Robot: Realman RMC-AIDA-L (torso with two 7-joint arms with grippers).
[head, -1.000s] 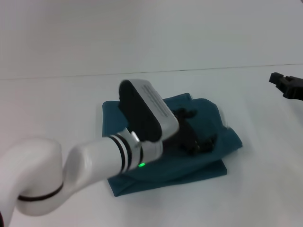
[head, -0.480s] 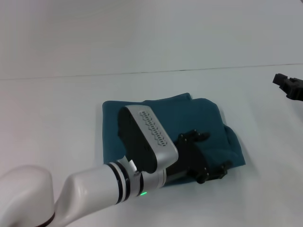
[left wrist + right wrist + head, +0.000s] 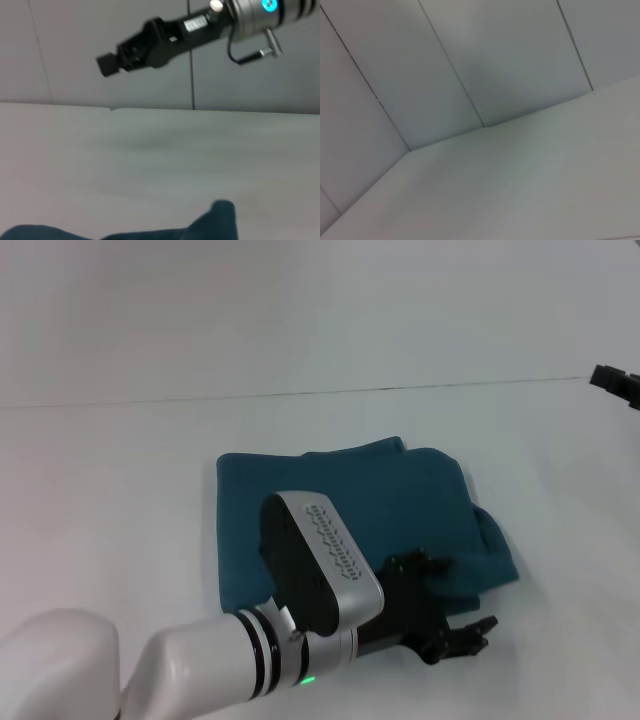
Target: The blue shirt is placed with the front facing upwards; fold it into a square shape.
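Surface: white table (image 3: 120,470) under a pale panelled wall, smooth and matte
Left gripper: black fingers (image 3: 445,615) spread apart, holding nothing, low over the table just off the near right corner of the blue shirt (image 3: 330,500); one finger overlaps the cloth edge in the head view, contact cannot be told
Left arm: white rounded links with black rings and a silver-faced wrist block, coming in from the near left and covering the shirt's near middle
Blue shirt: soft dark teal cloth folded into a rough rectangle, flat at the table's centre; right side bulges in a rounded lump; no lettering or collar visible; near edge partly hidden behind the arm
Right gripper: dark tip (image 3: 618,381) at the far right edge of the head view, raised and well apart from the shirt, mostly cut off; in the left wrist view (image 3: 107,64) it hangs against the wall, whether spread or closed cannot be told
Right wrist view: only wall panels and bare table
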